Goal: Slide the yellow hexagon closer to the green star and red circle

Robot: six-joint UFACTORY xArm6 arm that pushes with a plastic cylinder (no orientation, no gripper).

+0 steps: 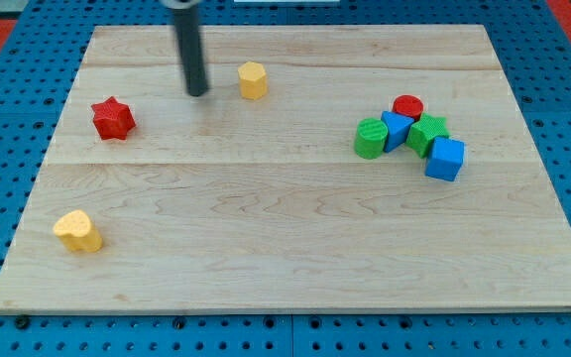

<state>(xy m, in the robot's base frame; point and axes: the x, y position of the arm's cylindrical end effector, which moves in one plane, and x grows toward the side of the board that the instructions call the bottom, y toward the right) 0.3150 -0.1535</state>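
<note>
Pale wooden board (295, 248) on a blue pegboard bench, seen from above and slightly in front. My tip (198, 93) rests on the board in the upper-left part; it is a plain dark rod, with no fingers to open or close, and holds nothing. Yellow hexagon (253, 79) lies just beside my tip at about 2 o'clock, a small gap between them, not touching. Red star (113, 118) sits near my tip at roughly 8 o'clock. Yellow heart-like block (78, 231) lies well apart at 7 o'clock, near the board's lower-left corner. Cluster on the view's right, well apart from the hexagon at about its 4 o'clock: red circle (408, 105) at the top, green star (429, 132) just below it at 5 o'clock, a blue block (397, 128) of unclear shape between a green cylinder (370, 139) and the star, blue cube (445, 159) at the cluster's lower right. These five appear to be touching or nearly so.
</note>
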